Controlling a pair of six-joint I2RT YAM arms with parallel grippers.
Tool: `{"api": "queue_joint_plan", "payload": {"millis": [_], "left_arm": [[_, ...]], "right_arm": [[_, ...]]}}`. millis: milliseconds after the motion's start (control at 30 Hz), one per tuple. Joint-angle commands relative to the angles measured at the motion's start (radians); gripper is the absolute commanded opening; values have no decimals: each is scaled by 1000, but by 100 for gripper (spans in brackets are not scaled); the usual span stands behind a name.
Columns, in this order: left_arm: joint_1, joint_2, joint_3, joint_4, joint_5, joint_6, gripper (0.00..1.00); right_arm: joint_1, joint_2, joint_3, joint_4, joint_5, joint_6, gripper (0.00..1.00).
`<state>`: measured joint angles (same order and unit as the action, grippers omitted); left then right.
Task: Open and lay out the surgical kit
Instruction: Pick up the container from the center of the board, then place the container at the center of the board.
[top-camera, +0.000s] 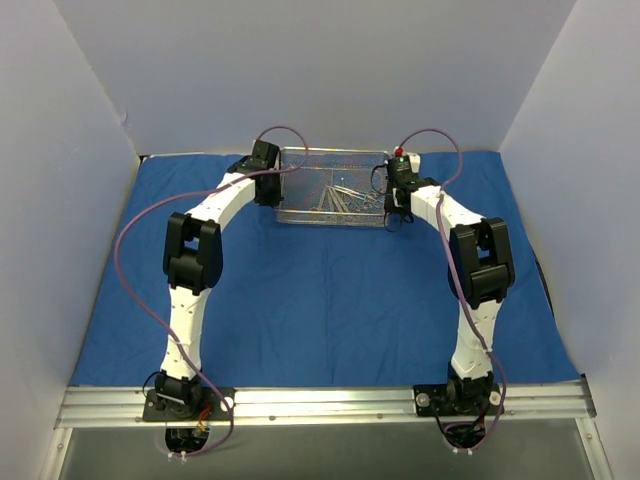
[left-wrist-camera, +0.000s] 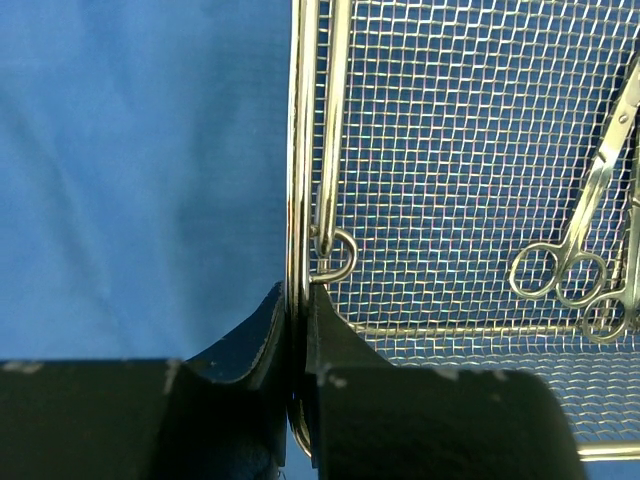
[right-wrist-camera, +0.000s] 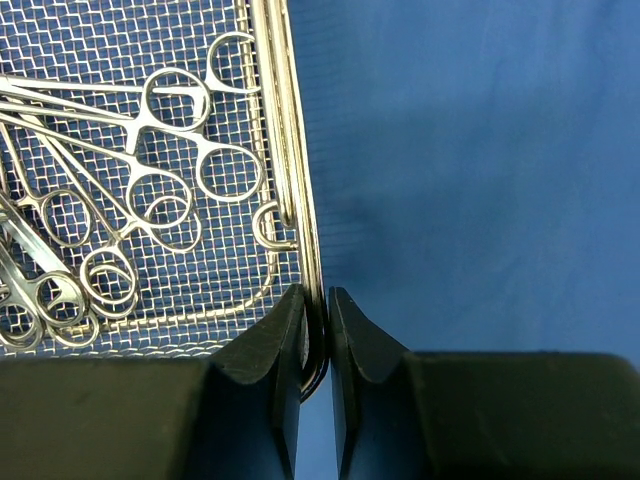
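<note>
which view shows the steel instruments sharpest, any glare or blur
Top external view: evenly lit, soft, the steel ring-handled instruments in the silver wire-mesh tray smear into streaks; right wrist view: ring handles crisp; left wrist view: bright glare down the tray's rim.

Setting: a robotics lab test cell. Plain white panels box in the workspace at the left, right and top of the frame. The left arm and right arm, white and black, are bolted to an aluminium rail along the bottom edge, with purple cables looping loose. A blue cloth covers the bench. At upper centre sits a wire-mesh tray of steel instruments.
</note>
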<state>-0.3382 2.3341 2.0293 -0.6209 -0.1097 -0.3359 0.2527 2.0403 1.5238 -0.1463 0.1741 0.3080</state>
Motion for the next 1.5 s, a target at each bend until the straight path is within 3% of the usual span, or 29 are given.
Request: {"api": "queue_joint_plan", "payload": {"millis": [0,267,567,767,1067,1467], "left_arm": [[25,-202,-13,147,-47,58,2],[102,-416,-271,210,-87,90,2],[287,-659,-581,217,-136,138,2],[387,-777,-707,237,-206,156,2],[418,-837,-860,320,-346,179,2],[435,-727,-908,352,-415,206,2]], "right_arm": [[13,-134,3,14,88,-38,0],[169,-172,-2,27,113,-18,0],[393,-146,9,68,168,59,0],[543,-94,42,82,223,109,0],[701,-43,10,102,212,160,0],[746,32,22,93,30,164,0]]}}
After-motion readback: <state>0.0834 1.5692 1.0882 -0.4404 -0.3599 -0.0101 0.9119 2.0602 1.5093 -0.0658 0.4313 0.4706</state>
